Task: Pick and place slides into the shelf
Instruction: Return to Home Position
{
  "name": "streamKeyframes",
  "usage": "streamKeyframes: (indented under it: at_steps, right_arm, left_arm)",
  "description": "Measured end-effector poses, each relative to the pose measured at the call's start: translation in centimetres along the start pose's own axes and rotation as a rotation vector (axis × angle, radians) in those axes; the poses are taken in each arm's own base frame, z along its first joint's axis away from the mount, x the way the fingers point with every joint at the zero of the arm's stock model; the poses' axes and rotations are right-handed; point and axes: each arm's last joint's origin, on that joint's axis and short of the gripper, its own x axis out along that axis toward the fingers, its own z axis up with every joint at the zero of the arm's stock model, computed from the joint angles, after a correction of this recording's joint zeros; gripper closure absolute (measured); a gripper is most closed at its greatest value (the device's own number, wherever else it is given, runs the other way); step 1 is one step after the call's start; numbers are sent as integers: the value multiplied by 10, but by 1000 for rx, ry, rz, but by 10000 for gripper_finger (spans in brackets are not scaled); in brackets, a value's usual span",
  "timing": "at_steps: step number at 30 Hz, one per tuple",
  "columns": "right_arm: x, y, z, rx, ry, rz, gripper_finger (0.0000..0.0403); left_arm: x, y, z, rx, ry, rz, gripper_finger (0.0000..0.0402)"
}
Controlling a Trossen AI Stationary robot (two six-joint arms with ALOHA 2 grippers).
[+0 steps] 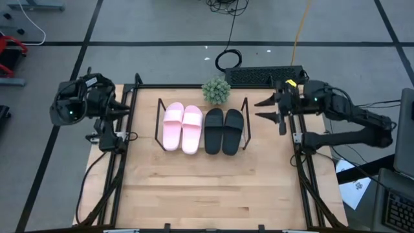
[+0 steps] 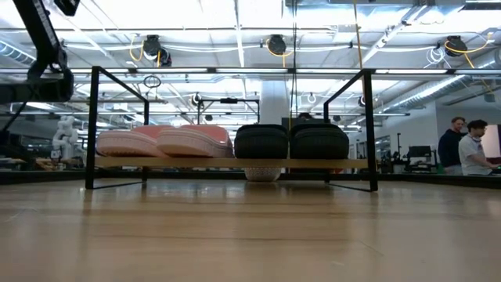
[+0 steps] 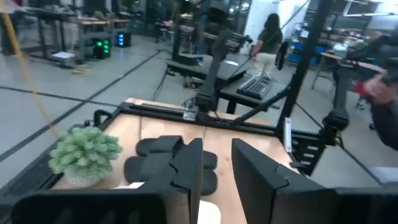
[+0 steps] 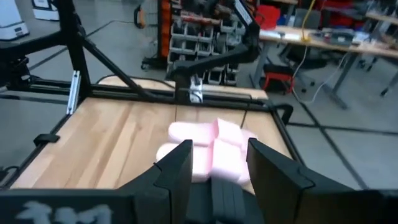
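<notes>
Two light pink slides and two matte black slides lie side by side, soles down, on the shelf, a light board between thin black rod frames at the table's far middle. In the low view the pink pair and black pair rest on the board. My left gripper hovers open at the table's far left corner, away from the shelf. My right gripper is open right of the shelf, fingers pointing toward it, touching nothing. The wrist views show the black slides and pink slides beyond the fingers.
A small potted green plant stands just behind the shelf. A black textured panel and cables lie beyond the table's far edge. Black rail frames run along the table's left and right edges. Bare wooden tabletop spreads on the near side. People stand far off in the room.
</notes>
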Motion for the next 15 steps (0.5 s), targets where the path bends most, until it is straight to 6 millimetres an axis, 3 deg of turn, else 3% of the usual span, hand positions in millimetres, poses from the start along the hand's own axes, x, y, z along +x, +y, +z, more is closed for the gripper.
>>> streamKeyframes:
  at_steps: [5,9,15]
  right_arm:
    - [-11,-14,-9,50,12,1,259]
    - [-26,-14,-28,77,-24,36,259]
    - [-51,-3,-62,134,-101,-7,259]
  left_arm:
    - [1,-13,1,21,74,-101,314]
    - [1,-16,-2,55,138,-161,314]
    - [-6,15,4,-19,142,-98,314]
